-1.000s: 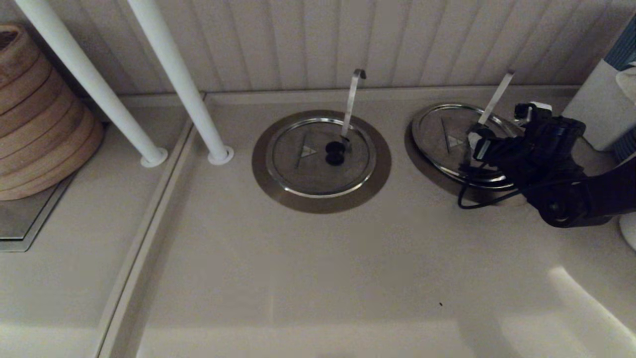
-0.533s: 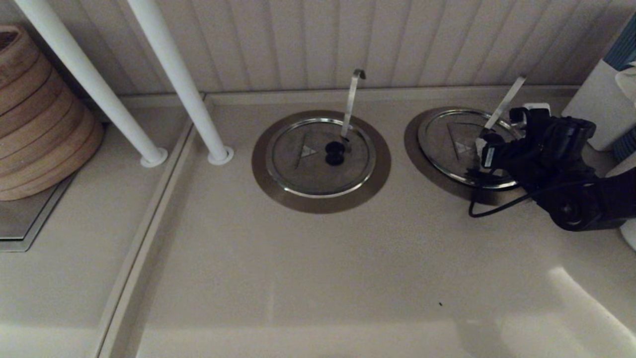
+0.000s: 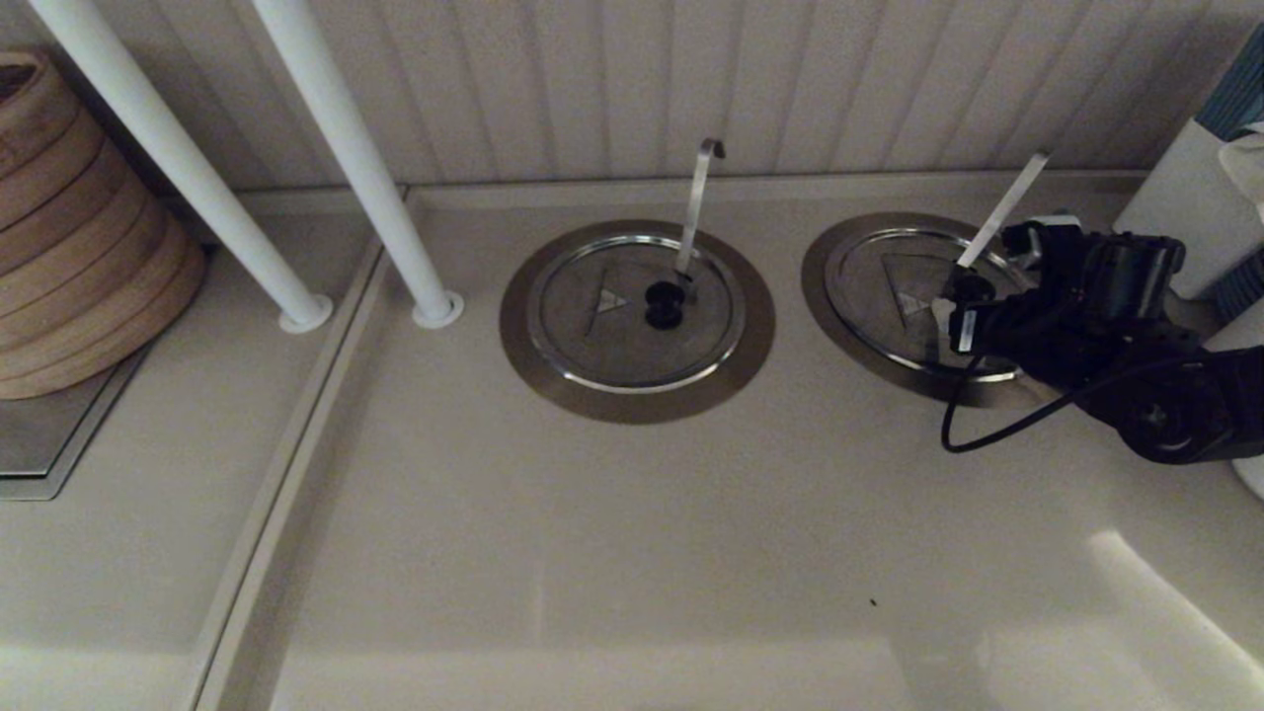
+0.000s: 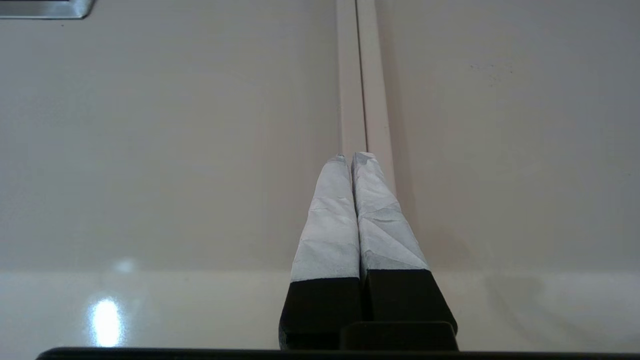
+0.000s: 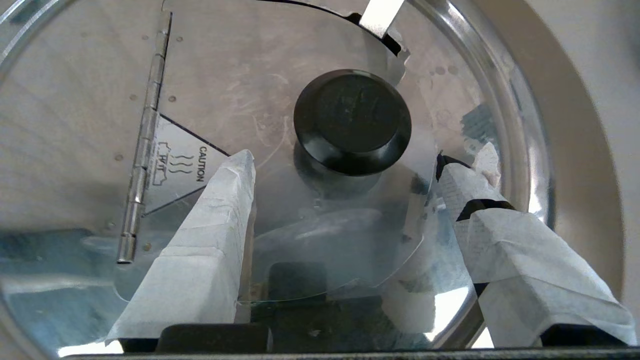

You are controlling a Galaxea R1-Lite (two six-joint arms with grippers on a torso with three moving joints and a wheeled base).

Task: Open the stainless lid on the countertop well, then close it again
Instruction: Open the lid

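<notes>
My right claw (image 5: 345, 175) hangs spread over the stainless lid (image 5: 280, 100), which lies flat on the countertop well (image 3: 825, 296) at the worktop's right; steel looks stiff and slick, so I judge the black knob (image 5: 352, 120) the hold; left claw (image 4: 352, 157) pressed together, parked.

The stainless lid (image 3: 913, 291) lies flat, closing the countertop well (image 3: 825, 296), black knob up.

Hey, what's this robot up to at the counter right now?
The right gripper hangs open over the round stainless lid with the straight slanted utensil handle, fingers on either side of its black knob without touching. The lid lies flat and closed in its steel-ringed countertop well. The left gripper is parked, shut, over bare counter.
</notes>
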